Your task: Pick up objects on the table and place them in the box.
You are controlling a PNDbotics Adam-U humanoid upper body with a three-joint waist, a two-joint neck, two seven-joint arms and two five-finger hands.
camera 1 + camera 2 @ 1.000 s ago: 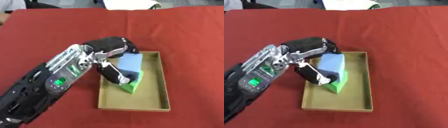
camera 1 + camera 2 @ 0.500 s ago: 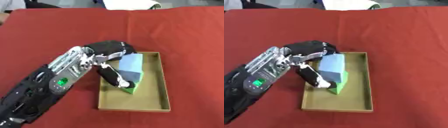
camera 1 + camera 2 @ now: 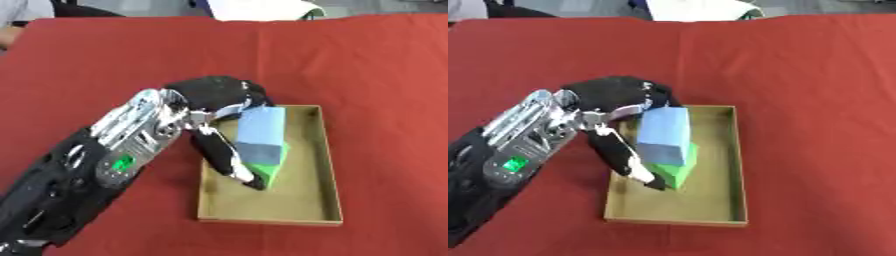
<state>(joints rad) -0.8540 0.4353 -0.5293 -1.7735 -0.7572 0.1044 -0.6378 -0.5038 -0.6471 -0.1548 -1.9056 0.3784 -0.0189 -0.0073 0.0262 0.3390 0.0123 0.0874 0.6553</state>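
Note:
A light blue block [image 3: 262, 131] lies tilted on top of a green block [image 3: 269, 169] inside the shallow cardboard box [image 3: 320, 199]. My left hand [image 3: 215, 93] hangs over the box's far left corner. Its fingers [image 3: 226, 111] touch the blue block's far left edge. Its thumb [image 3: 226, 157] runs straight down the left side of both blocks, with the tip by the green block's near corner. The hand is open and both blocks rest in the box. My right hand shows in neither view.
A red cloth [image 3: 367, 65] covers the whole table. A white object [image 3: 261, 8] lies past the table's far edge. My left forearm [image 3: 96, 165] crosses the lower left of the table. The near half of the box floor is bare.
The thumb has slid down and straightened along the blocks' left side, its tip now near the green block's near corner. The blue and green blocks have stayed in place in the box.

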